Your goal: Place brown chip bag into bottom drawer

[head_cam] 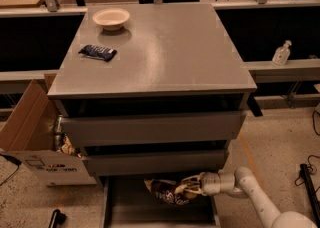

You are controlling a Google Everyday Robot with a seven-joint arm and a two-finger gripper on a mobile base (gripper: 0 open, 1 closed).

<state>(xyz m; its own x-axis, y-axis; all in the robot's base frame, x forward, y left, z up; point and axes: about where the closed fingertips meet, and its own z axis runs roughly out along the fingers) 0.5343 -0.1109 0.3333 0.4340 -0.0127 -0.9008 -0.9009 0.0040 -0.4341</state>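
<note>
The brown chip bag [167, 192] is dark brown and cream, crinkled, and hangs just above the floor of the open bottom drawer [150, 212], under the front of the middle drawer. My gripper [189, 185] reaches in from the right on a white arm and is opening around the bag's right end. The bag's left part juts out to the left over the grey tray. The drawer's back is hidden under the cabinet.
A cream bowl [111, 18] and a small dark blue bar [97, 52] lie on the grey cabinet top [165, 47]. An open cardboard box [35, 137] stands to the left of the cabinet. A clear bottle [282, 53] sits on a ledge at the right.
</note>
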